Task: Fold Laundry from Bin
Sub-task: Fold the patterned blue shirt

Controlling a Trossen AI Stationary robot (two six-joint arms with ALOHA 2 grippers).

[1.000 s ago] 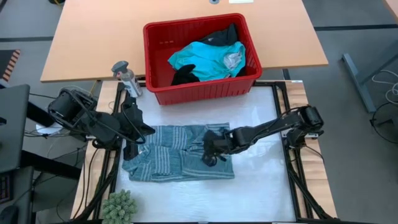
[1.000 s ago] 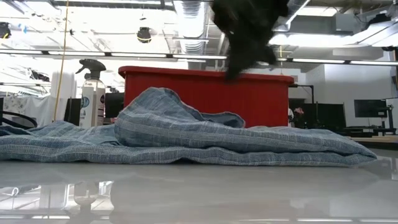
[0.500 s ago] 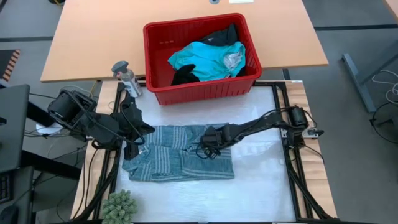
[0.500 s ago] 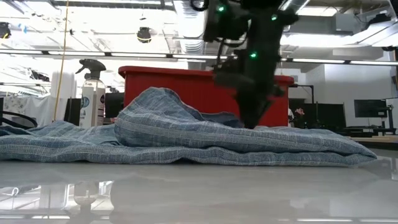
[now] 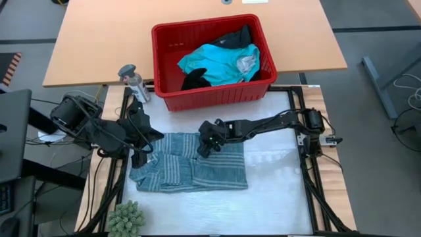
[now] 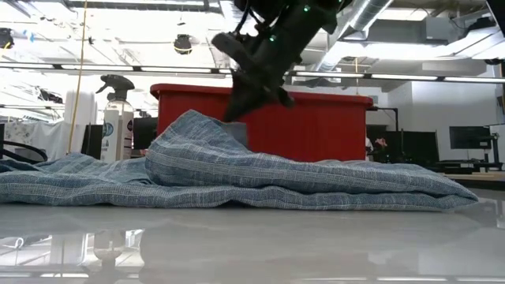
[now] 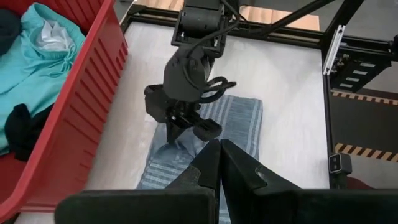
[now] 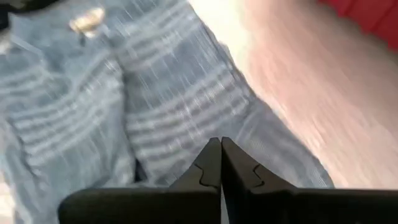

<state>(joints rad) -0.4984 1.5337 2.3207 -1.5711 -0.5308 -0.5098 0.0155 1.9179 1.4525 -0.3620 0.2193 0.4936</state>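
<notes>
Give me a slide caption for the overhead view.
Right claw hovers over the striped garment; left claw at its edge; red bin behind.

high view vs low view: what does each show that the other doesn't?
Only the high view: the bright turquoise cloth garment and black cloth garments inside the red plastic bin, the left end effector at the striped garment's left edge, and a green spiky plant.

Only the low view: ceiling lights and room behind.

Both: the blue-grey striped cloth garment spread on the table, the right end effector over it, the bin, and the grey spray bottle.
</notes>
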